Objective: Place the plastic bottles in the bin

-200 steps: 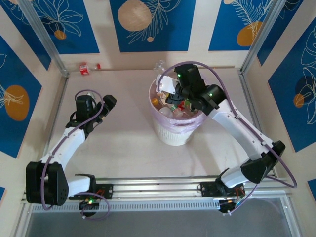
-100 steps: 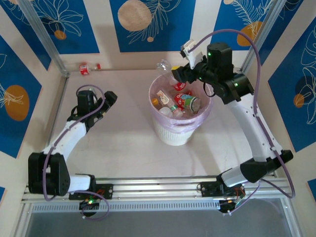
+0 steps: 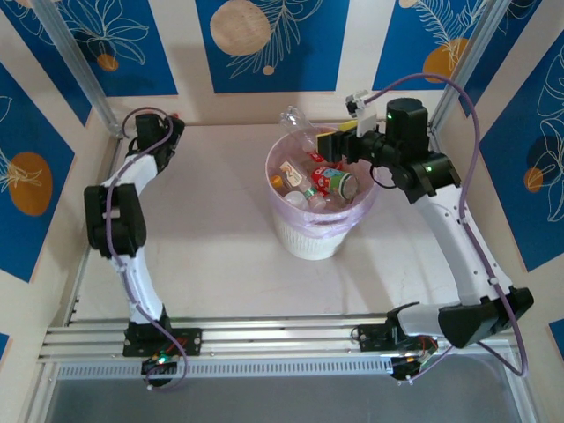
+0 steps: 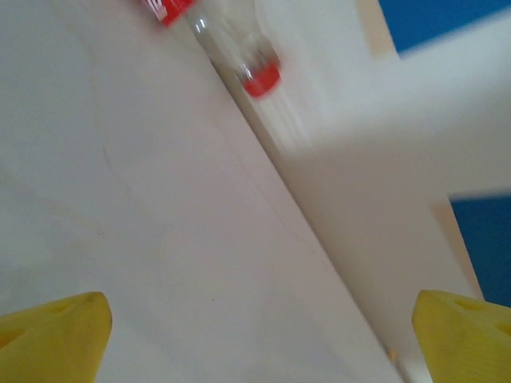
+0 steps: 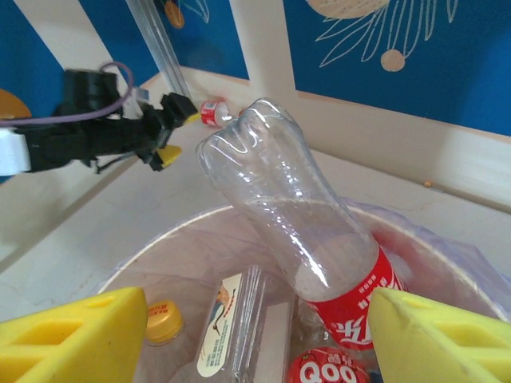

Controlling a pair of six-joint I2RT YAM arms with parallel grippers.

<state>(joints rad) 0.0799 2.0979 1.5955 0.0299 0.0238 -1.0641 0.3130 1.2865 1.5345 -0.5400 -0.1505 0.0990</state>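
one bottle (image 4: 235,44) against wall, bin (image 3: 304,236) heaped

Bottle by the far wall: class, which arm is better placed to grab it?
Left. The left gripper, open, faces the bottle just ahead; the right gripper hangs open over the bin, farther away.

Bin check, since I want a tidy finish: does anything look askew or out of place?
One clear bottle stands tilted, base up, poking above the rim of the bin instead of lying inside. Another red-capped bottle lies outside, against the far wall.
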